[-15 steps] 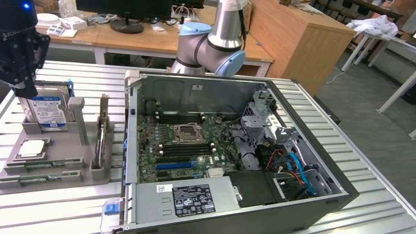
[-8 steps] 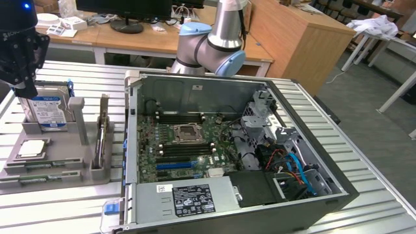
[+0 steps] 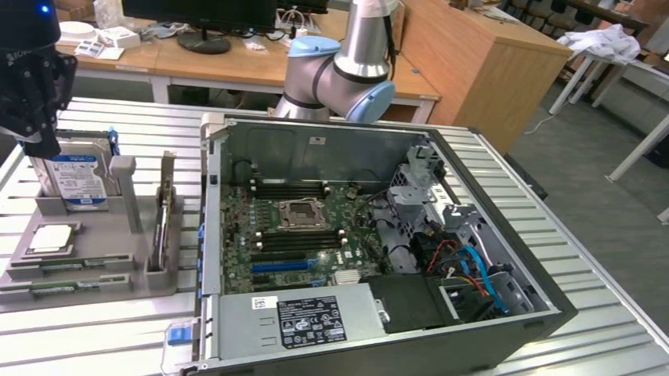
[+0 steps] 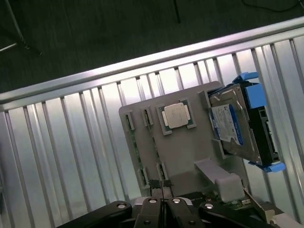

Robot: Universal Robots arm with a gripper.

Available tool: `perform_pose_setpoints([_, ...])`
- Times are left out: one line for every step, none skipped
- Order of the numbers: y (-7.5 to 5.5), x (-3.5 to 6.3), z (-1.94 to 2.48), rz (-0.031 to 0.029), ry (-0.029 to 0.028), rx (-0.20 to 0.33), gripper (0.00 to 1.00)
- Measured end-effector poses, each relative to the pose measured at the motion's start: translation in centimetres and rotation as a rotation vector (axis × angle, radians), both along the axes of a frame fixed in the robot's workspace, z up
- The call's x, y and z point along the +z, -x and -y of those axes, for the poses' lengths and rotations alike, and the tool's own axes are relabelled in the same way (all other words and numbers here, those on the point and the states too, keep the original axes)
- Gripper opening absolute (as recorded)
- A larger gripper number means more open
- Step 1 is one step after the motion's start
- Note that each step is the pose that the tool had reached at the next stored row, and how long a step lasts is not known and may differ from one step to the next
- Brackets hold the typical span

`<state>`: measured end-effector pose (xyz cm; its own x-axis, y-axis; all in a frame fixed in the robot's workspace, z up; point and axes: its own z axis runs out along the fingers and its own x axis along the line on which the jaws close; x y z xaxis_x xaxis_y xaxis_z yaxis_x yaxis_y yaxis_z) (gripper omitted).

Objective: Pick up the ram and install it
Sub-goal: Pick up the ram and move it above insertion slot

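Observation:
Two green ram sticks (image 3: 65,266) (image 4: 135,147) lie on edge in slots of the grey holder tray (image 3: 105,251) (image 4: 190,147), at the exterior view's left. My black gripper (image 3: 44,145) (image 4: 161,184) hangs above the tray near the hard drive (image 3: 75,176), its fingers shut together with nothing between them. In the wrist view the fingertips hover over the end of the second ram stick (image 4: 156,142). The open computer case (image 3: 377,235) holds the motherboard, with its dark memory slots (image 3: 290,189) on either side of the processor socket (image 3: 300,211).
The tray also carries a silver processor chip (image 3: 52,239) (image 4: 176,115), the blue-framed hard drive (image 4: 237,124) and an upright card (image 3: 162,219). Everything rests on a ribbed metal table (image 3: 94,337). The arm's base (image 3: 345,70) rises behind the case. Desks stand further back.

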<state>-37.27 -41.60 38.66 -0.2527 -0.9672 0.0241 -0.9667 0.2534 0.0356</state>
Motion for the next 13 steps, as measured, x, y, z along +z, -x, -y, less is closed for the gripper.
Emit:
perform_pose_setpoints([0.0, 0.0, 0.0, 0.0, 0.0, 0.007, 0.11])
perform_pose_setpoints([0.0, 0.0, 0.0, 0.0, 0.0, 0.014, 0.11])
perform_pose_setpoints([0.0, 0.0, 0.0, -0.0001, 0.0001, 0.02, 0.11])
perform_pose_setpoints([0.0, -0.01, 0.0, 0.0, 0.0, 0.027, 0.11])
perform_pose_setpoints([0.0, -0.01, 0.0, 0.0, 0.0, 0.033, 0.11])
perform_pose_setpoints([0.0, -0.01, 0.0, 0.0, 0.0, 0.039, 0.11])
perform_pose_setpoints([0.0, -0.02, 0.0, 0.0, 0.0001, 0.046, 0.11])
perform_pose_setpoints([0.0, -0.02, 0.0, 0.0, 0.0, 0.052, 0.11])
perform_pose_setpoints([0.0, -0.02, 0.0, 0.0, 0.0, 0.058, 0.11])
perform_pose_setpoints([0.0, -0.02, 0.0, 0.0, 0.0001, 0.064, 0.11])
perform_pose_setpoints([0.0, -0.02, 0.0, 0.0, 0.0, 0.07, 0.11])
perform_pose_setpoints([0.0, -0.03, 0.0, 0.0, 0.0, 0.078, 0.11])
perform_pose_setpoints([0.0, -0.03, 0.0, 0.0, 0.0001, 0.085, 0.11])
